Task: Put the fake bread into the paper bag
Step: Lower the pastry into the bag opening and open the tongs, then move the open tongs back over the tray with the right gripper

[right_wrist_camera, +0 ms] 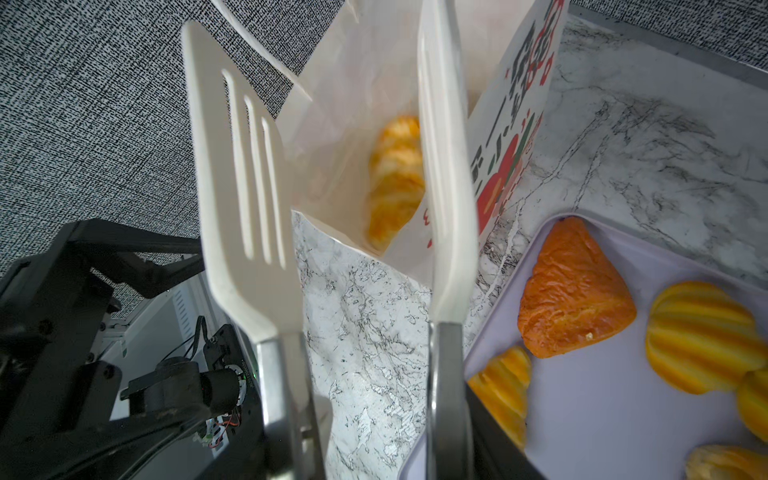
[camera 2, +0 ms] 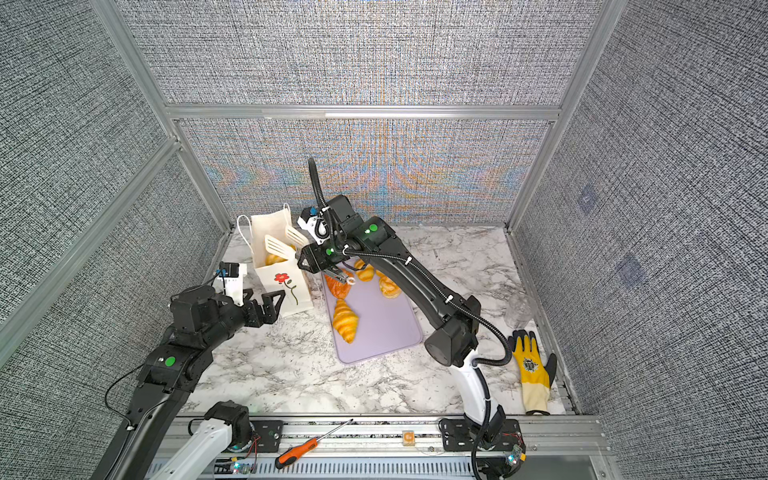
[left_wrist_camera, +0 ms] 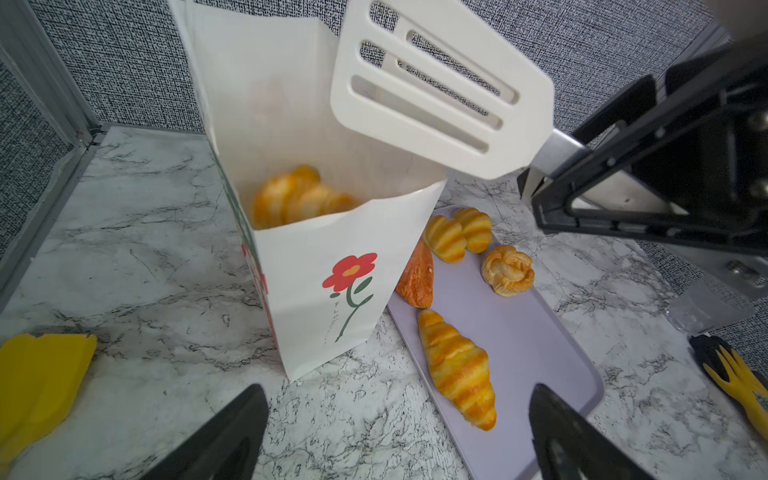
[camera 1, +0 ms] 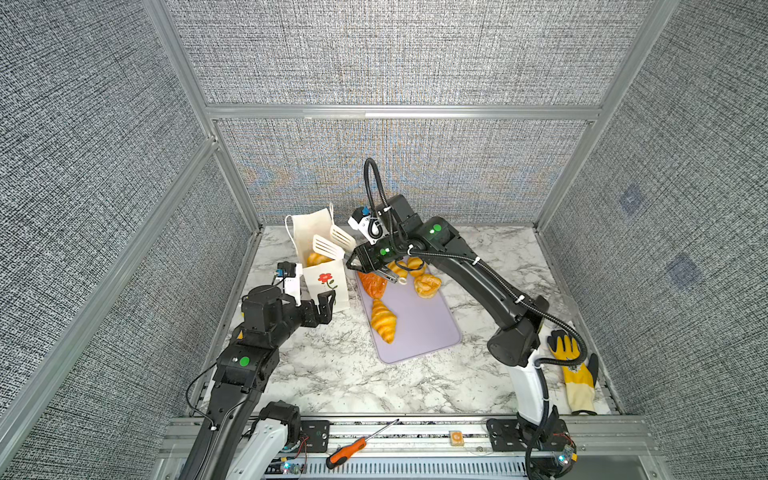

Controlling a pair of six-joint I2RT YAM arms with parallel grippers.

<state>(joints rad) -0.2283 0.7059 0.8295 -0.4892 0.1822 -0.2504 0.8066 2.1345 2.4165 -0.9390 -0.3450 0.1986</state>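
Marble-patterned counter (camera 1: 332,374) carries the bag and the tray. On the left, the left gripper (camera 2: 262,300) hovers just in front of the paper bag (camera 1: 328,291). Its fingers (left_wrist_camera: 232,436) are spread wide apart and hold nothing.

The paper bag stands upright on the counter with its mouth open and its red flower facing the left gripper. We cannot see either finger touching it. Inside the bag lies a golden croissant (left_wrist_camera: 299,199), which is blurred in both wrist views.

Over the bag's mouth we see white slotted tongs (camera 1: 328,245), their two blades apart with nothing between them. The right gripper (camera 1: 358,258) reaches across the middle, its fingers clamped on the tongs' metal handles.

Just to the right of the bag lies a lilac tray (camera 1: 419,332) with more pastries on it. A reddish-brown croissant (left_wrist_camera: 417,278) sits at the tray's far corner next to the bag. A golden striped croissant (left_wrist_camera: 457,370) lies nearer to us along the same edge.

Striped rolls (left_wrist_camera: 444,239) sit side by side at the tray's far end, partly under the right arm in both top views. A twisted ring (left_wrist_camera: 508,270) sits just beside them.

At the far right, a yellow and black glove (camera 1: 575,374) lies on the counter near the right arm's base.
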